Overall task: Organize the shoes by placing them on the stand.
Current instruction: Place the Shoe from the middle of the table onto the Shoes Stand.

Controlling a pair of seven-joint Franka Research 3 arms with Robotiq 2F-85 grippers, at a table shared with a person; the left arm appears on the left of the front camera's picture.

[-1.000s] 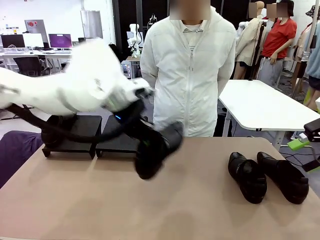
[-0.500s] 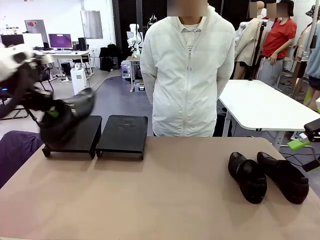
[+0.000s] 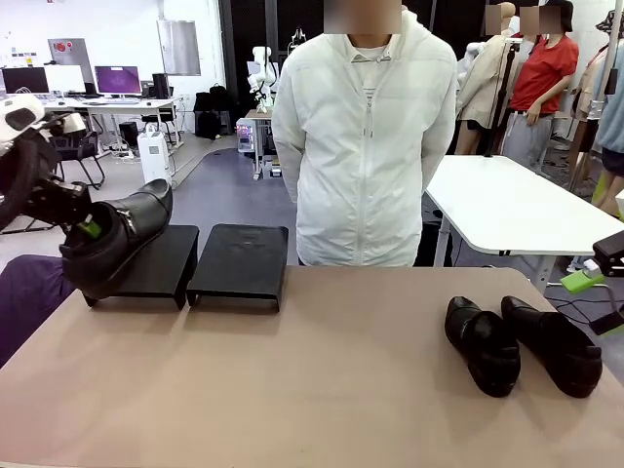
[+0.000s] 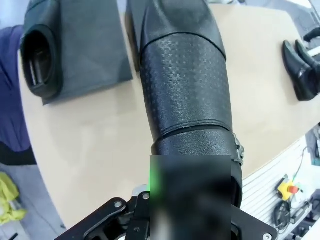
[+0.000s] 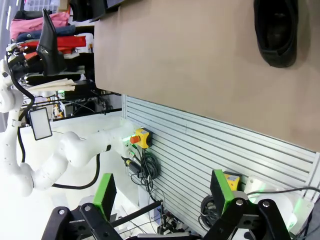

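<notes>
My left gripper (image 3: 86, 230) is shut on the heel end of a glossy black shoe (image 3: 119, 237), which hangs tilted, toe up, over the left platform of the stand (image 3: 156, 265). In the left wrist view the held shoe (image 4: 185, 85) runs up the middle, and another shoe (image 4: 40, 55) lies on that platform (image 4: 90, 50) beside it. The right platform (image 3: 241, 258) is bare. Two more shoes (image 3: 481, 343) (image 3: 552, 343) lie side by side on the table at the right. My right gripper (image 5: 164, 192) is open off the table's right edge, with one shoe (image 5: 276, 30) ahead of it.
A person in a white jacket (image 3: 366, 136) stands at the far edge, behind the table's middle, hands out of sight. The tan tabletop (image 3: 312, 390) is bare between the stand and the two shoes on the right. A purple chair (image 3: 29, 292) sits left of the table.
My left arm has swung the held shoe from over the table's middle out to the left, and it now hangs a little higher over the left platform. The right arm is still.
</notes>
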